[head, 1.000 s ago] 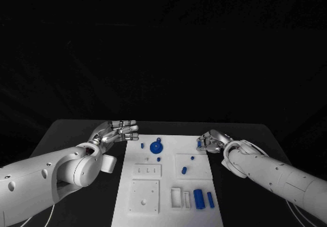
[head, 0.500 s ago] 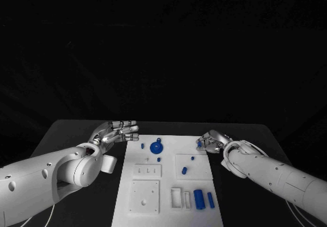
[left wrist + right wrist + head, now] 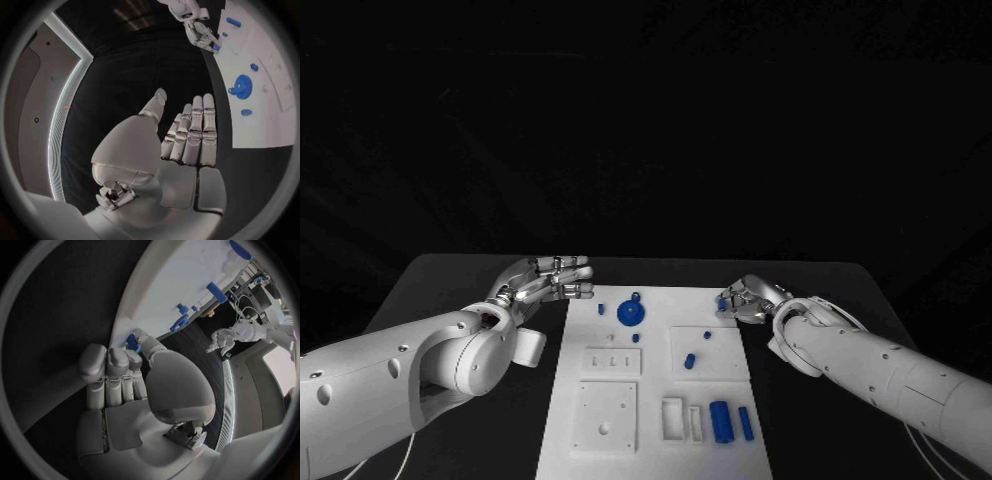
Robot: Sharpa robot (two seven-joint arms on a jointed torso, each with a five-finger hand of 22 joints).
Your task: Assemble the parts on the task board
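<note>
Two white arms reach over the black table, one on each side of the flat white rectangular task board. The left hand hangs beside the board's far left corner, fingers extended and apart, holding nothing. The right hand sits at the board's far right edge, fingers curled, pinching a small blue part between thumb and finger at the rim. Other blue parts lie on the board: a round blue knobbed disc near the far end and a blue cylinder near the front.
</note>
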